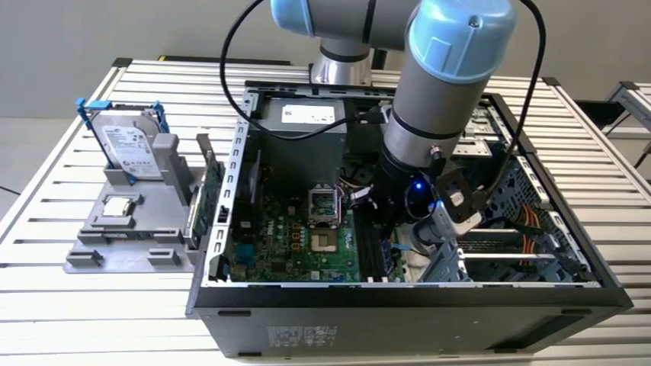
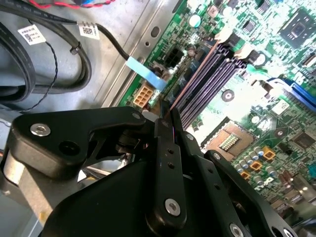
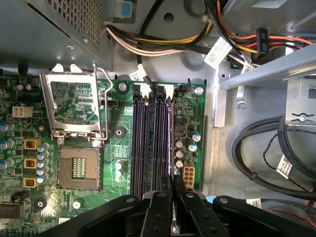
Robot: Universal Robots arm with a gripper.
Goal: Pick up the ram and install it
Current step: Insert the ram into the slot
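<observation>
Dark-blue and thin, the ram (image 3: 170,143) stands on edge in the black memory slots (image 3: 148,143) of the green motherboard (image 1: 295,236), seen edge-on in the first wrist view as a narrow strip in the slot nearest the yellow connector (image 3: 187,174). The claw (image 3: 172,190) sits directly over the stick's near end, its two black fingers (image 3: 160,210) drawn close together on either side of that thin edge, clamped on the ram. In the second wrist view the claw (image 2: 167,121) meets the same stick (image 2: 190,89) where the slots (image 2: 212,69) begin. In the exterior view the arm (image 1: 437,99) reaches down into the open computer case (image 1: 407,293), its wrist low over the board at about 2 o'clock from the empty processor socket (image 1: 322,200). Outside the case, toward 9 o'clock, a silver hard drive (image 1: 130,149) stands in a grey holder (image 1: 127,244) on the slatted metal tabletop (image 1: 61,305).
</observation>
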